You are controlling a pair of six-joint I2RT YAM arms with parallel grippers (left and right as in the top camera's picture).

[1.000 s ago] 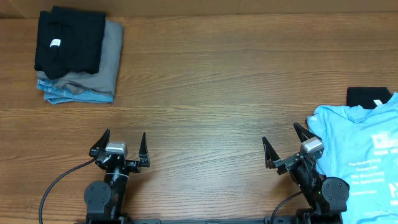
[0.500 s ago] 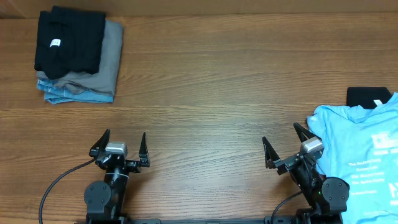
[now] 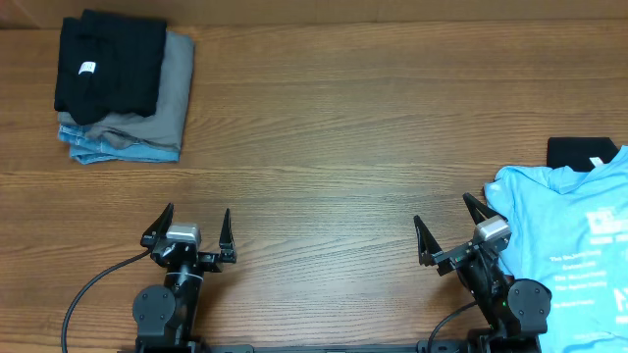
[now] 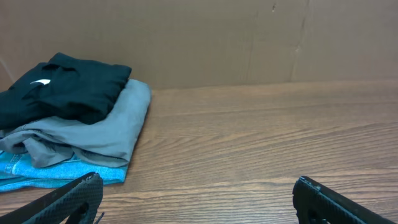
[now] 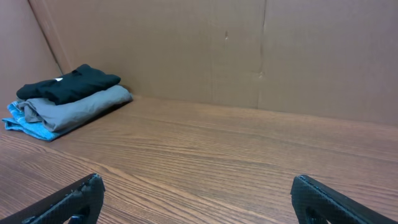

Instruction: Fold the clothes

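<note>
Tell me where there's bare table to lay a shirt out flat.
Bare wood runs between the folded stack at far left and the light blue tee at right. Crowded: the near edge by the left gripper and right gripper.

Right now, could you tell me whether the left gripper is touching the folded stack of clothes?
Apart. The overhead view shows a narrow strip of table between the open left gripper and the folded stack at the far left.
</note>
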